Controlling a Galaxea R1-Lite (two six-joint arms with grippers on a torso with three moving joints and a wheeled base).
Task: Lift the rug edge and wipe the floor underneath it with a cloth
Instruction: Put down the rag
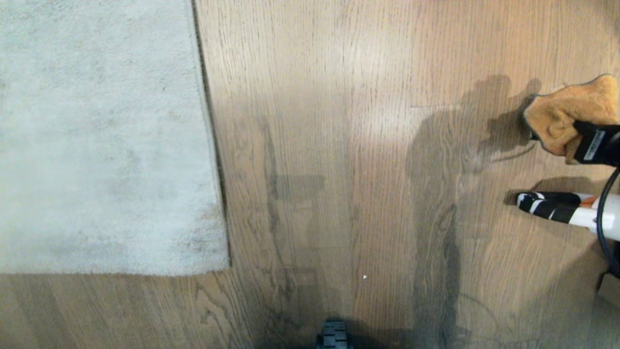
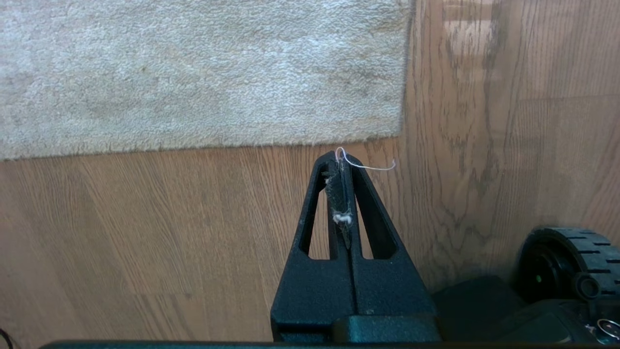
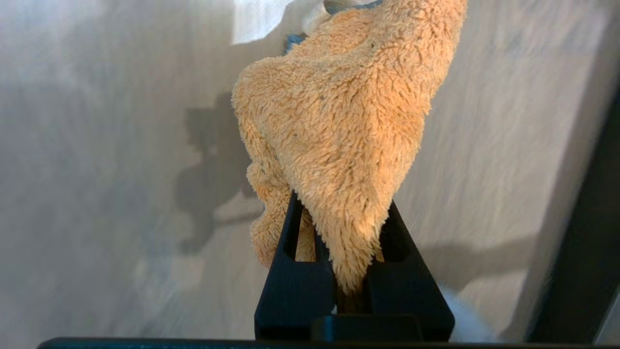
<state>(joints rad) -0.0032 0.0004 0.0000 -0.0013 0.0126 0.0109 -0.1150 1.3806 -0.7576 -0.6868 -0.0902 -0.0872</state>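
The left gripper (image 2: 343, 160) has two matte black plastic fingers (image 2: 317, 194), each a tapering triangular frame with an elongated cut-out, rising from a blocky black base. Lint and a pale thread cling to the inner pads. The right gripper (image 3: 339, 271) uses the same black slotted fingers; in the head view its body carries a white barcode label (image 1: 594, 144). A black cable (image 1: 602, 213) runs past a white object with black and orange markings (image 1: 557, 206). A black ribbed wheel (image 2: 571, 257) belongs to the base.
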